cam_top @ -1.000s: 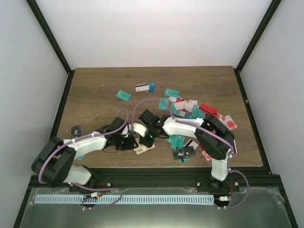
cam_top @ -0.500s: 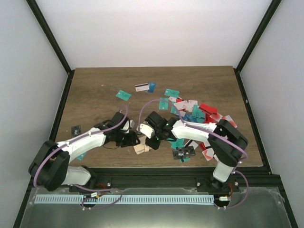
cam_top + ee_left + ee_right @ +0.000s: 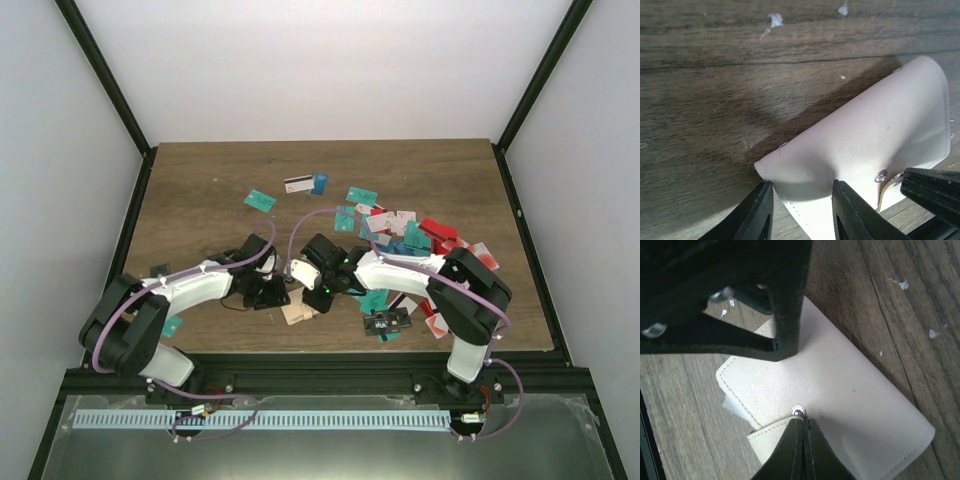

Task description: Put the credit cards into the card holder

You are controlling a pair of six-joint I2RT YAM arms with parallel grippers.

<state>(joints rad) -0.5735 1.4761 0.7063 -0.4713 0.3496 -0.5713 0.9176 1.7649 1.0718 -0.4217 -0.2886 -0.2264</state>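
Card holder, place: the card holder (image 3: 297,313) lies flat on the table (image 3: 200,200) near its front edge, between the two gripper tips and left of the cards.
Card holder, lie: beige and folded. In the right wrist view its long axis runs from upper left to lower right, with the loose flap end and the snap stud by the fingertips. In the left wrist view its rounded end points up and right.
Credit cards: the credit cards (image 3: 402,236) are scattered over the right middle of the table, apart from the holder.
Left arm: stretched low, forearm angling in towards the centre.
Left gripper (image 3: 802,212): fingers apart, straddling the holder's near edge; I cannot tell if they pinch it.
Right arm: elbow out right, forearm reaching left, wrist tipped down.
Right gripper (image 3: 801,422): fingers pressed together, tips at the snap stud.
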